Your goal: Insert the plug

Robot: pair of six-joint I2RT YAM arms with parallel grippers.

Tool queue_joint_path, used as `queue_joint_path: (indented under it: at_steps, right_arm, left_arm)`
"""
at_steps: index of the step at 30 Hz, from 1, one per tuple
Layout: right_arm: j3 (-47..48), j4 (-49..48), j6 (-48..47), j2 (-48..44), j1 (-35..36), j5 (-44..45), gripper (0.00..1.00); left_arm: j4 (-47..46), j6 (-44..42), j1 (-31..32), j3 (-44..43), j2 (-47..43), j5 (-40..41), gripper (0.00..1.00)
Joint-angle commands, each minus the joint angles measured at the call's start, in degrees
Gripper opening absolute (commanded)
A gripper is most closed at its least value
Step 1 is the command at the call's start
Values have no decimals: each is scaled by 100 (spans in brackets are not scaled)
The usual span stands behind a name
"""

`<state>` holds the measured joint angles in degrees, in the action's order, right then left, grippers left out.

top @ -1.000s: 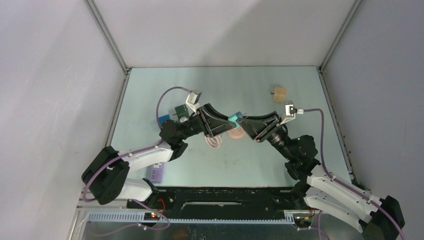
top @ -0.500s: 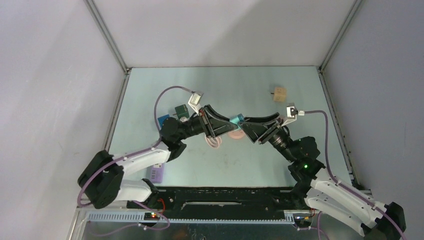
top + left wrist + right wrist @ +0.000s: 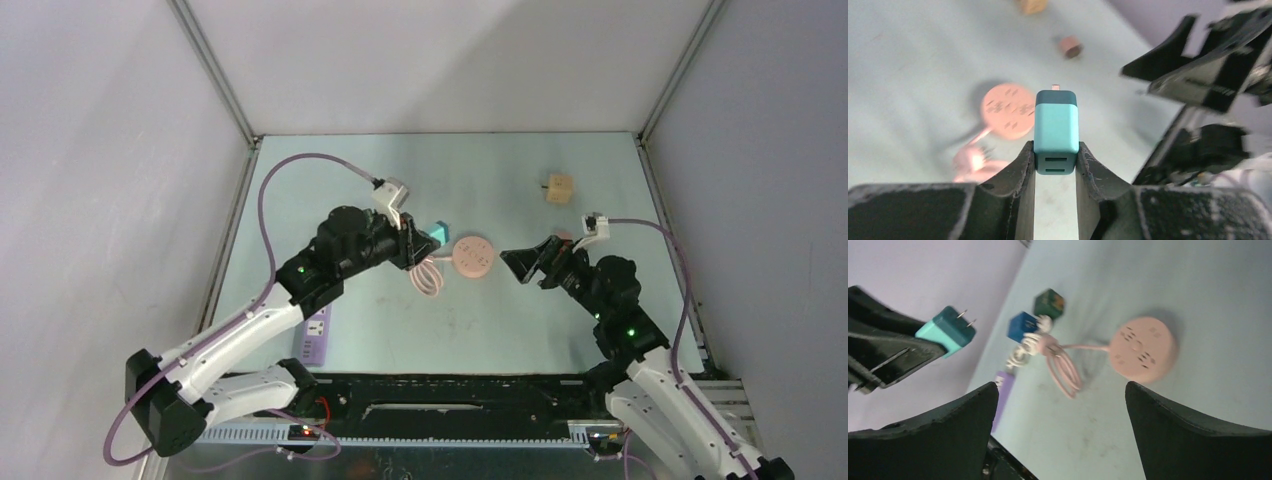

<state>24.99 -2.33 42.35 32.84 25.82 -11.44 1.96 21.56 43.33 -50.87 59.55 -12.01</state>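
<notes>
Left tool (image 3: 1055, 148) pinches teal plug (image 3: 1056, 131) above the tabletop (image 3: 600, 170), centre-left, just left of pink socket (image 3: 472, 256). Right tool (image 3: 1060, 387) spread, empty, centre-right. Risk: unbraced socket likely skids under push; tilted prongs could miss slots.

The plug (image 3: 1056, 131) is light teal with a darker teal band at its pronged end. The left claw (image 3: 1055, 152) and the right claw (image 3: 1062, 388) are matte black. The round socket hub (image 3: 472, 256) is salmon pink with dark slots, and its coiled cord (image 3: 428, 279) is paler pink. A blue cube (image 3: 1022, 325), a green cube (image 3: 1050, 302), a lilac strip (image 3: 317, 335) and a tan block (image 3: 559, 187) lie on the pale mint desk (image 3: 480, 170).
</notes>
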Motion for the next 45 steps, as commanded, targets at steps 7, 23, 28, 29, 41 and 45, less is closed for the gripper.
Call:
queue_joint_path:
  at_steps: [7, 23, 28, 29, 41, 45]
  right_arm:
    - [497, 986, -852, 1659, -533, -683, 100]
    - [2752, 845, -1685, 4616, 894, -869, 94]
    - [2963, 664, -1584, 4986, 1258, -904, 96]
    - [2975, 643, -1575, 5040, 1305, -904, 96]
    - [2994, 490, -1533, 5447, 1484, -907, 89]
    - [3046, 534, -1560, 5525, 1575, -849, 88]
  left_arm:
    - [2546, -1140, -18, -490, -97, 2255, 0]
    - [4601, -1167, -68, -1121, -177, 3888, 0]
    - [4821, -925, -604, -898, -194, 3750, 0]
    - [4789, -911, -820, -810, -232, 3624, 0]
    - [5409, -882, -1950, -627, 643, 3081, 0]
    - [5524, -730, -1975, -687, 795, 3424, 0]
